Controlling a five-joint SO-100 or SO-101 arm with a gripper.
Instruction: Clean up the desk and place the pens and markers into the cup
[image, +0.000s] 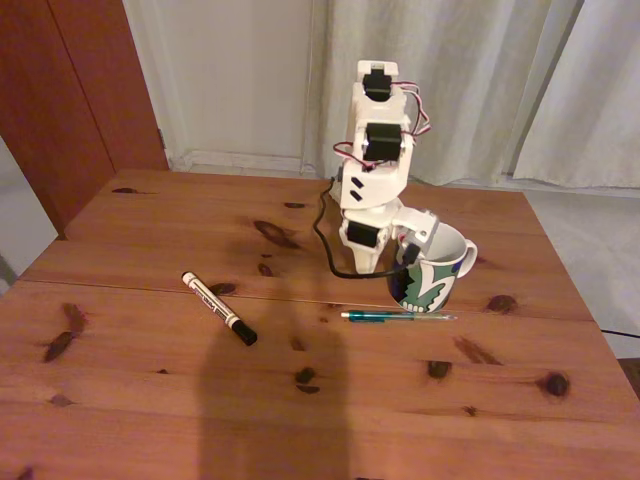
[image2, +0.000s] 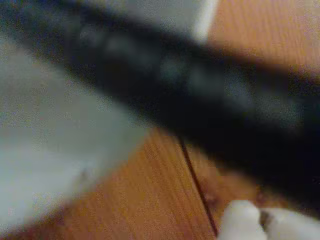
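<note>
You've got a big reddish-brown pine table with dark knots and one seam running across it. The white arm stands folded at the far middle, its end effector dipped just left of the mug, the white one with the navy and green pattern, just right of the arm base in the fixed view. A black cable loops down beside the base.

End effector state: shut. In the fixed view the tips are in plain sight left of the mug, and the wrist view gives you a blurred dark bar across the frame. It could be a pen held there, but that's too smeared to call.

Two sticks lie loose on the table. The white marker with black cap lies well left of the mug in the fixed view, long axis diagonal, cap end toward the camera. The slim green pen lies just in front of the mug's foot, long axis running left-right, nearly along the seam.

Judgement: the green pen is much the nearer target, straight toward the camera from the end effector. The mug itself stands to the right, so you needn't lift over its rim first.
</note>
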